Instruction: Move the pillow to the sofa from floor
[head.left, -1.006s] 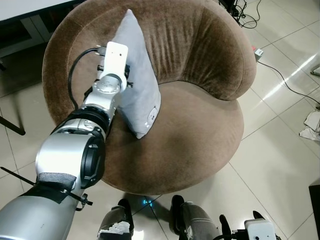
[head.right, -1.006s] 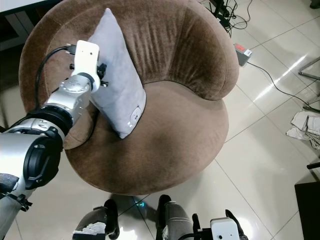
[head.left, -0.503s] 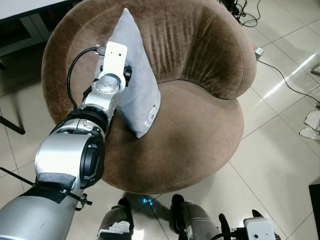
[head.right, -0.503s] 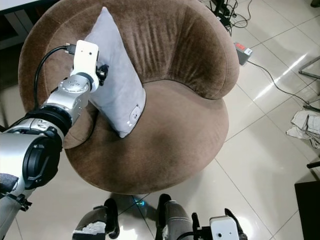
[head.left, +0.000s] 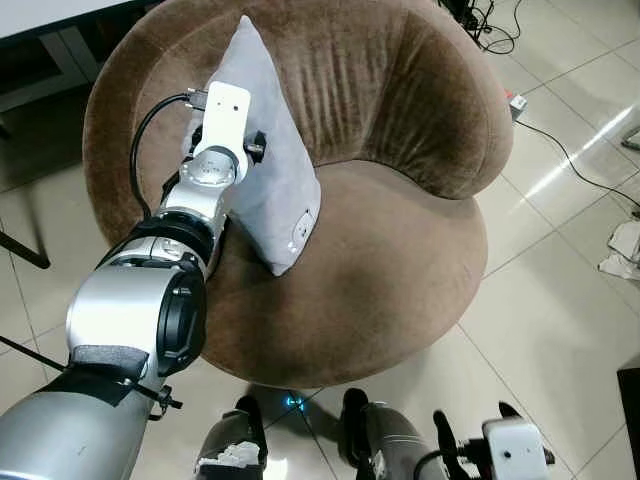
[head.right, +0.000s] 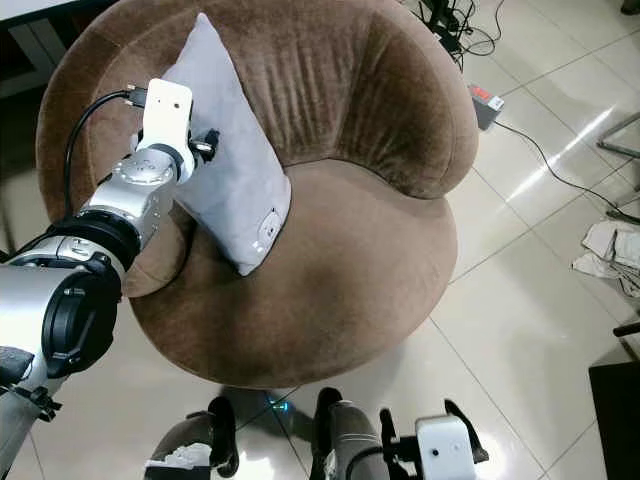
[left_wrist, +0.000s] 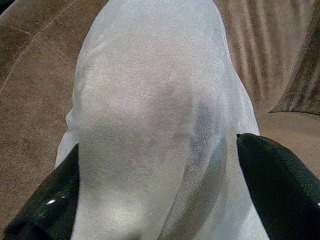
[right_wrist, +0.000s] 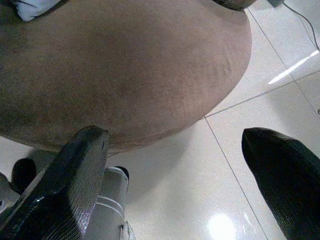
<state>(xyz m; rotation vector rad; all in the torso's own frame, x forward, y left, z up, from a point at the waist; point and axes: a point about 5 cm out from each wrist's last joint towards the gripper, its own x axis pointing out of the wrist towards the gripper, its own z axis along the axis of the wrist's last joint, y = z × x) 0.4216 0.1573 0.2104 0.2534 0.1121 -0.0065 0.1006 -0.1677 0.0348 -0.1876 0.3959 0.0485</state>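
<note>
Two grippers are in view. Nearest the robot, the right gripper (right_wrist: 172, 185) hangs low in front of the sofa (head.left: 400, 230), over the tiled floor (head.left: 560, 300), fingers spread apart and holding nothing. Farther in, the left gripper (left_wrist: 160, 195) reaches over the sofa's left side, its fingers apart on either flank of the grey pillow (head.left: 270, 150); contact pressure cannot be confirmed. The pillow stands upright on the sofa seat, leaning against the backrest. Judged status: placement is essentially complete; only release and arm withdrawal remain.
</note>
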